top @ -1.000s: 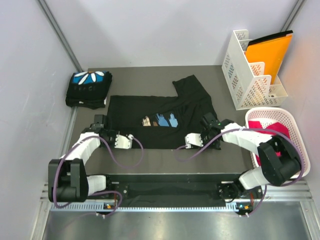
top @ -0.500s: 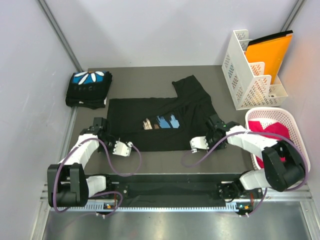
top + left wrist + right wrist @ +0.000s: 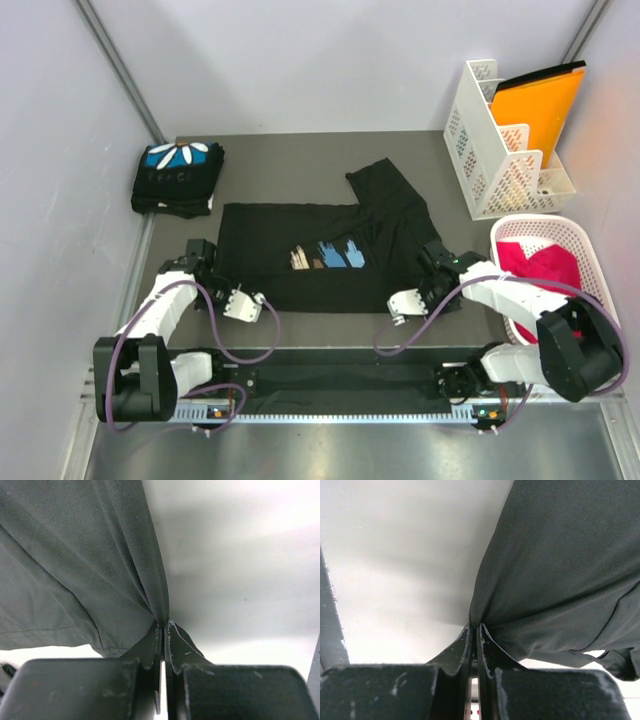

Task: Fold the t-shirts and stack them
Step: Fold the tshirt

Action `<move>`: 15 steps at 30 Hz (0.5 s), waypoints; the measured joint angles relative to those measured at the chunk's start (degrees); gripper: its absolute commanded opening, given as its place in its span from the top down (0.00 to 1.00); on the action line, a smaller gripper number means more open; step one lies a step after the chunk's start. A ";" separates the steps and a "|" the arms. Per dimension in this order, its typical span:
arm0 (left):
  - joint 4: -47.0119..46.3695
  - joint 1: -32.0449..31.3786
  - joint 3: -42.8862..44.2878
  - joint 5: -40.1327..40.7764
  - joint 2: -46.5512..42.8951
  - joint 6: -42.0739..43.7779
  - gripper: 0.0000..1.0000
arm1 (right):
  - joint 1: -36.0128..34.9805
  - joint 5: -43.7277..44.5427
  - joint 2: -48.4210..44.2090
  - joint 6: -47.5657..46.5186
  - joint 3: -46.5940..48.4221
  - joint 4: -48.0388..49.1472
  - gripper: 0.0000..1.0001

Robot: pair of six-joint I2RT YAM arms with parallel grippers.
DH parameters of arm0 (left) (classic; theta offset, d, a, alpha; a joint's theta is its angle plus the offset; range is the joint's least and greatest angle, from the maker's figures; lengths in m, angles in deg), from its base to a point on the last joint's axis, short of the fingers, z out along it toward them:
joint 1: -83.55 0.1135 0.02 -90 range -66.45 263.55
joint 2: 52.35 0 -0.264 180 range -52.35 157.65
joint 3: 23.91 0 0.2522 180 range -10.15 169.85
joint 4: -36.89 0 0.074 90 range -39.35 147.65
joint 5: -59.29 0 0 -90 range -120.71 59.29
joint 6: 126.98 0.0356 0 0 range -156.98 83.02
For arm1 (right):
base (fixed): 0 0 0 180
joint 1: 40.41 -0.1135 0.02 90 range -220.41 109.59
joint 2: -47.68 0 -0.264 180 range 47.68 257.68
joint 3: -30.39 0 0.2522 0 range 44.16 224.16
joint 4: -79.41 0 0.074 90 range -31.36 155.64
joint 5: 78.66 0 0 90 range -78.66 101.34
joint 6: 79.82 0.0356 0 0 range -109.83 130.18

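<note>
Tabletop carries the unfolded t-shirt spread at centre, print up. Left gripper at 8 o'clock and right gripper at 4 o'clock each clamp its near hem, probably to stretch it for folding. Basket at 3 o'clock, file rack at 2 and the folded t-shirt at 10 lie apart, blocking nothing.

White perforated file rack at the far right of the dark grey worktop, orange folder standing upright in it. Just nearer: white mesh basket, red cloth inside.
</note>
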 measured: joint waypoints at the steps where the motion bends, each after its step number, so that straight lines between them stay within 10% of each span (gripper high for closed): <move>1: 0.20 0.00 -0.04 -0.07 0.00 0.22 1.00 | -0.20 -0.13 -0.31 -0.02 -0.22 -0.33 1.00; 7: 2.45 0.00 -0.04 -0.20 0.00 1.79 1.00 | -0.94 -0.24 -0.98 0.02 -0.61 -1.36 0.99; 10: 3.63 0.00 -0.04 -0.20 -0.37 2.29 0.84 | -1.46 -0.28 -1.16 0.09 -0.63 -2.29 0.57; 15: 5.53 0.04 0.00 0.98 -1.62 3.08 0.59 | -1.64 -0.76 -1.53 0.11 -0.59 -6.08 0.35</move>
